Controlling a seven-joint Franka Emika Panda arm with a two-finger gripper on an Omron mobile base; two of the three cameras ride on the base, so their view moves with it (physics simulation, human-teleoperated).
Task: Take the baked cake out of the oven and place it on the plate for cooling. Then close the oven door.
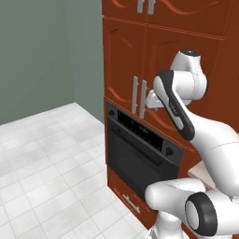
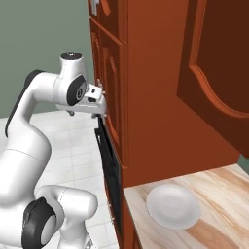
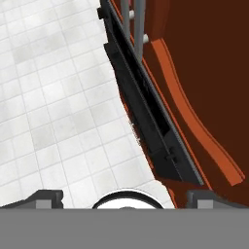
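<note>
Hovering with jaws spread wide, gripper (image 3: 124,197) holds nothing, up beside cabinet handles (image 1: 138,97) above oven (image 1: 140,151); door (image 1: 135,161) shut. Plate (image 2: 173,205) bare on counter (image 2: 214,214).

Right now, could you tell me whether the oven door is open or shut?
Shut: the oven door sits flush in the oven.

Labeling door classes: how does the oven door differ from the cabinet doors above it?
Colour: the oven door is black; the cabinet doors are red-brown wood.
Face: the oven door is flat with a darker window; the cabinet doors have raised curved panels.
Handles: the cabinet doors carry upright silver handles; none like that on the oven door.
Shared: both shut, flush in the same front.
</note>
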